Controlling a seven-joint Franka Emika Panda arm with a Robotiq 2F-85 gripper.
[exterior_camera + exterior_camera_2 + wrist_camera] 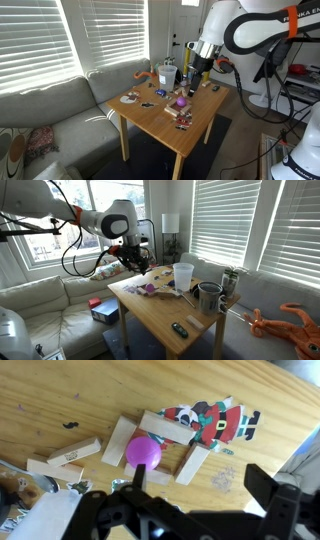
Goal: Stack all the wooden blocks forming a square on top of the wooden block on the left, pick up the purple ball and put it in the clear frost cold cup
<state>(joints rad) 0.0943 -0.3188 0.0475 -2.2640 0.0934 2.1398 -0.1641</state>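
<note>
In the wrist view the purple ball (143, 452) rests inside a rough square of pale wooden blocks (196, 461). Two more wooden blocks (70, 454) lie side by side to its left. My gripper (204, 488) hovers above the table, open and empty, with one fingertip (137, 477) just below the ball and the other far to the right. In both exterior views the gripper (196, 74) (136, 262) hangs over the table's far part. The ball (181, 101) shows near the table's middle. The clear frost cold cup (183, 276) (166, 73) stands upright, apart from the gripper.
A flat Santa figure (215, 422) lies against the square's far side. On the wooden table (190, 135) there are also a dark mug (208, 297), a small remote (179, 330) and small clutter. An orange octopus toy (290, 320) lies on the couch (60, 120).
</note>
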